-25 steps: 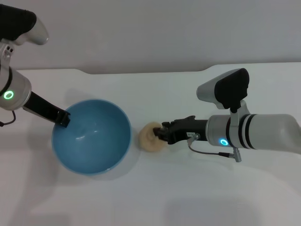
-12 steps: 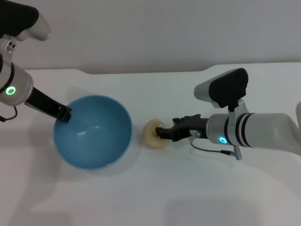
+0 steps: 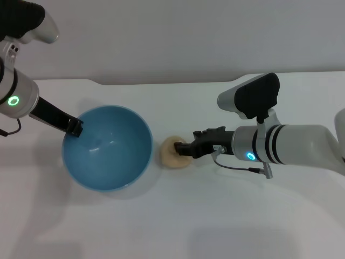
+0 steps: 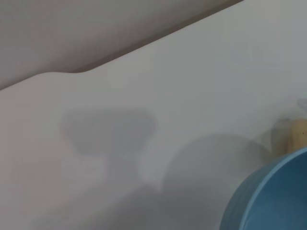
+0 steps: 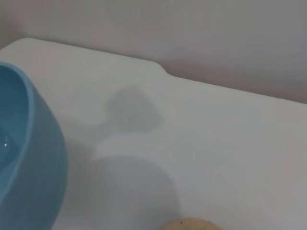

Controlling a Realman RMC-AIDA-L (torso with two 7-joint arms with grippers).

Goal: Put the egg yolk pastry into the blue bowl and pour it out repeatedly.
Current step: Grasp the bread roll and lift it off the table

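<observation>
Head view gives me the clearest read: my right gripper [image 3: 183,149] reaches in low over the white table [image 3: 226,216], its dark fingers part open at the egg yolk pastry [image 3: 171,153], which sits right at the fingertips and looks to be resting on the table surface. Just beyond the pastry, on the far side from that claw, stands the blue bowl [image 3: 106,147], upright, its glossy inside showing nothing in it; pastry and bowl are near each other but not touching

My left gripper [image 3: 74,127] is at the bowl's rim on the side away from the pastry, its black tip clamped on the edge of the bowl

Left wrist view shows me only a curve of the bowl's outer wall [image 4: 268,196] close to that claw, a sliver of the pastry [image 4: 297,135] past it, and shadows on the table [image 4: 144,86]. Right wrist view shows the top of the pastry [image 5: 189,224] right under the claw, with the bowl [image 5: 33,158] off to one side of it and bare table [image 5: 230,143] between them
</observation>
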